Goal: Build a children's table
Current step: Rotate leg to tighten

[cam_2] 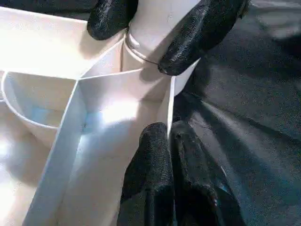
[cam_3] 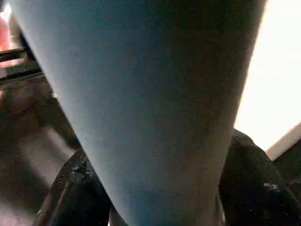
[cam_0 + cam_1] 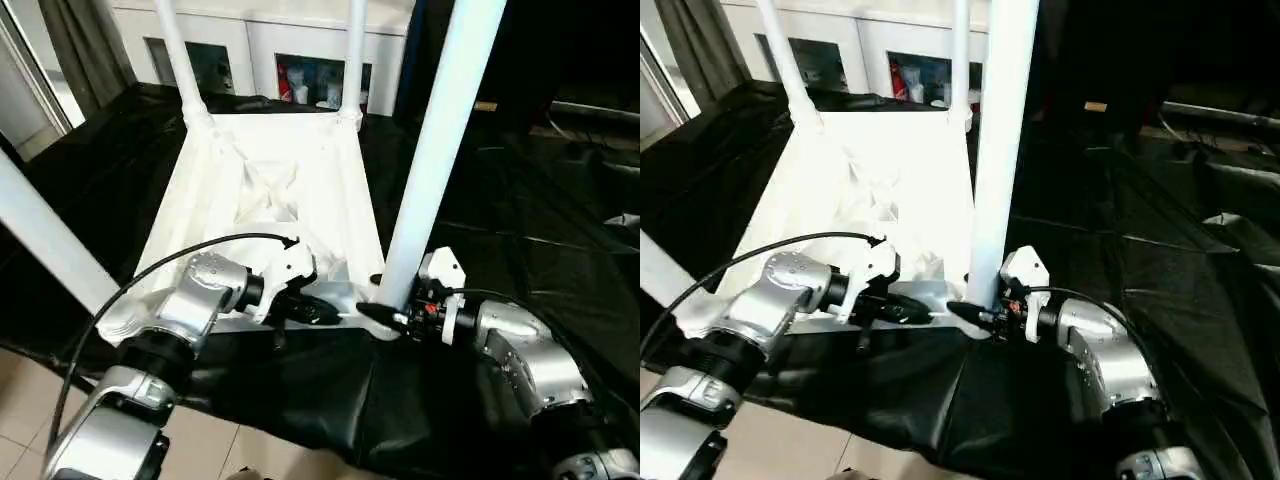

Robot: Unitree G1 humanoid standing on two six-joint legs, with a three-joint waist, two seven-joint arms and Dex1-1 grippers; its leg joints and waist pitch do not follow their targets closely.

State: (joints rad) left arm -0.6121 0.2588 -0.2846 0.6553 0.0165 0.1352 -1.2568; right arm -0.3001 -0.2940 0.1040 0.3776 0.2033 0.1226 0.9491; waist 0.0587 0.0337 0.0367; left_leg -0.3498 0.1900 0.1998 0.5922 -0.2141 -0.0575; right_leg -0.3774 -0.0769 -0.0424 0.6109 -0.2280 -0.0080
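Your children's table (image 3: 280, 190) lies upside down on black sheeting (image 3: 520, 220) — smooth white plastic, ribbed underside up, round sockets at the corners, tapered tube legs standing in them. Your right claw (image 3: 385, 317) clasps the near-right leg (image 3: 430, 150) at its base, one textured black finger on each side. Your left claw (image 3: 315, 310) is closed on the near rim beside that socket.
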